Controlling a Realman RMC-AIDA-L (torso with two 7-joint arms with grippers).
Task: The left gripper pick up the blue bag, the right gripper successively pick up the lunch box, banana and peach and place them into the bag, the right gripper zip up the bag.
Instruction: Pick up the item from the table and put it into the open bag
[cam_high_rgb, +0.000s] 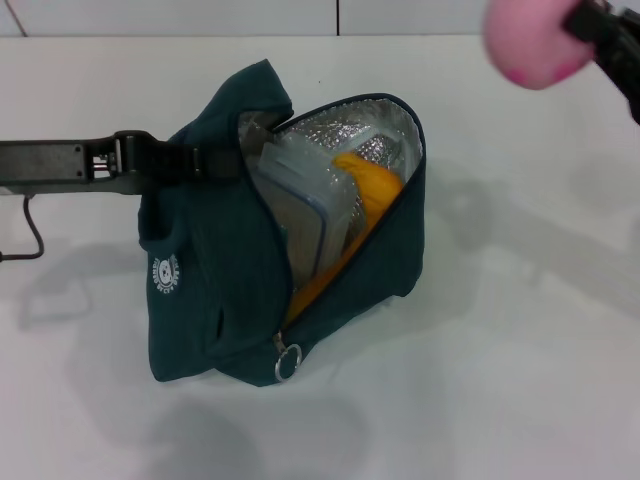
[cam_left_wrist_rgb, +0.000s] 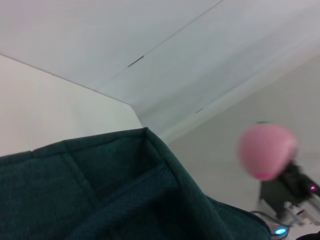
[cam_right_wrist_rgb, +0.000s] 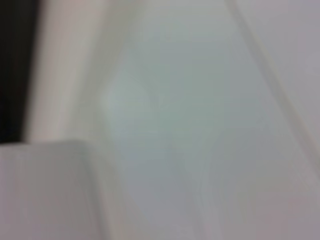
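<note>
Nearest, the bag rests on the white table, its zipper ring at the near end and its mouth gaping; the lunch box and banana already fill most of it. The peach could catch the rim or roll off the banana and out. The left gripper reaches in level from the left, pinching the left edge of the bag's mouth. Far right and high, the right gripper clamps the peach, well apart from the opening.
</note>
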